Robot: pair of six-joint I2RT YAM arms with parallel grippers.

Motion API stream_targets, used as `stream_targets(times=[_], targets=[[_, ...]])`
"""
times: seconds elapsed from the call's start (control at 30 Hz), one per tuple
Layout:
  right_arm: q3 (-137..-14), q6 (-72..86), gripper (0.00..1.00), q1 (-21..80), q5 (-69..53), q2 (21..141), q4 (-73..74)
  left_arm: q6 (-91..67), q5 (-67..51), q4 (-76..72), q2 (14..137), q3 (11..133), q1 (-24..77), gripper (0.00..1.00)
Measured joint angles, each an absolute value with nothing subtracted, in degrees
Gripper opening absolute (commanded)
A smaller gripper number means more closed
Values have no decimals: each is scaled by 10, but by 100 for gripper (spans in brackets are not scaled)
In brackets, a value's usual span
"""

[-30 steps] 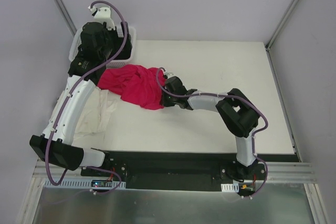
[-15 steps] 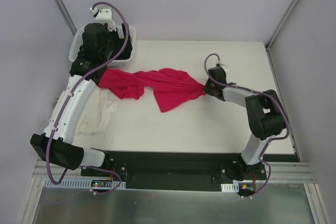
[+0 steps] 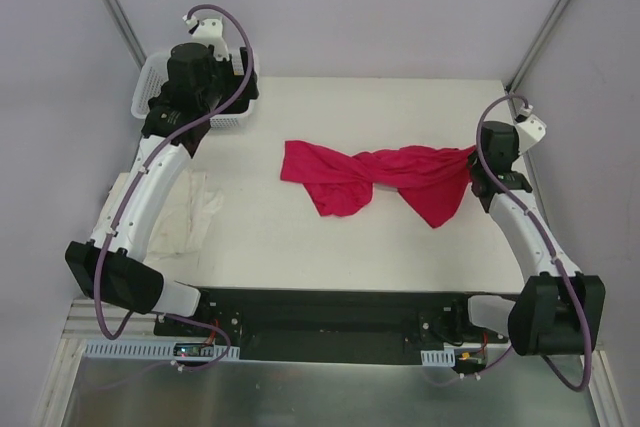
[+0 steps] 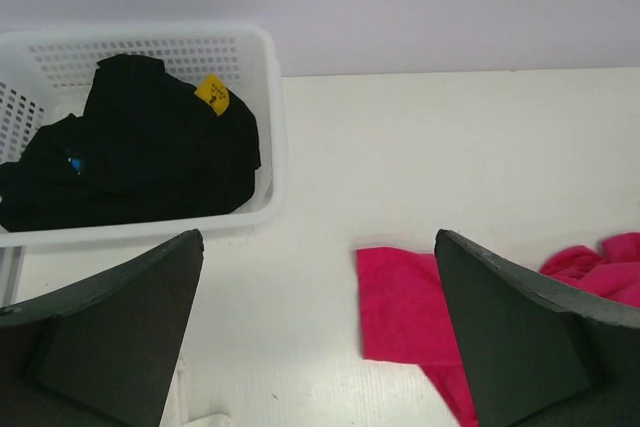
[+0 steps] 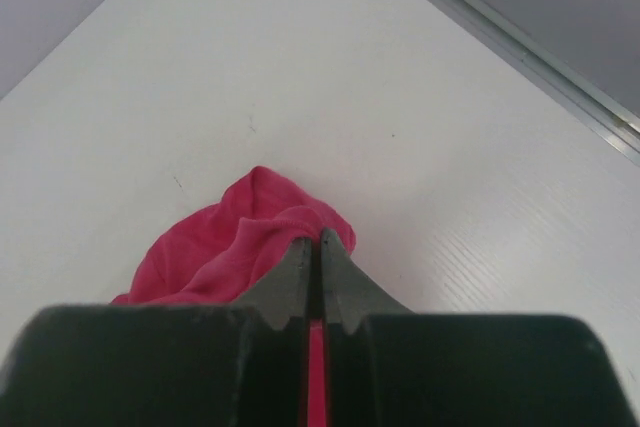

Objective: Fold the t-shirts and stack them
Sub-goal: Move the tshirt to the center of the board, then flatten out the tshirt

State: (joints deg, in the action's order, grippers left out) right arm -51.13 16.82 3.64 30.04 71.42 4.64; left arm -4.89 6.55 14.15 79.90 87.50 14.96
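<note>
Now the right fingers [image 5: 290, 277] are clenching the red shirt's [image 3: 400, 167] end. The left fingers [image 4: 110, 337] are hovering released near the basket [image 4: 272, 97].

Plain magenta-red tee [image 3: 345, 172] at ctr. Plain cream-white tee [image 3: 185, 212] at 9 o'clock. White lattice basket [image 4: 270, 132] at 11 o'clock, w/ black cloth [image 4: 150, 142], yellow tag [image 4: 211, 92]. White table [image 3: 400, 107].

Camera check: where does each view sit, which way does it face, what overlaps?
Top external: overhead from behind, looking down on the table; left arm and right arm show.
Left wrist: raised, facing the basket past the open left gripper.
Right wrist: looks down along the right gripper, shut on the magenta shirt.
Shared: all three see the magenta shirt.
</note>
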Motion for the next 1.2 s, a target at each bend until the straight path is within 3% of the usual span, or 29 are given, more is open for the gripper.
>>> stream_targets(times=[0.3,0.57,0.87,1.2], targets=[[-506,165,1,47,286,679,65,-59,2,139,835,875,150,99],[-539,148,1,153,267,752,69,-69,-46,137,926,869,195,99],[-723,123,1,297,212,938,76,-69,-60,135,1012,868,279,98],[-890,72,1,326,148,1068,104,-75,-53,131,1050,860,288,98]])
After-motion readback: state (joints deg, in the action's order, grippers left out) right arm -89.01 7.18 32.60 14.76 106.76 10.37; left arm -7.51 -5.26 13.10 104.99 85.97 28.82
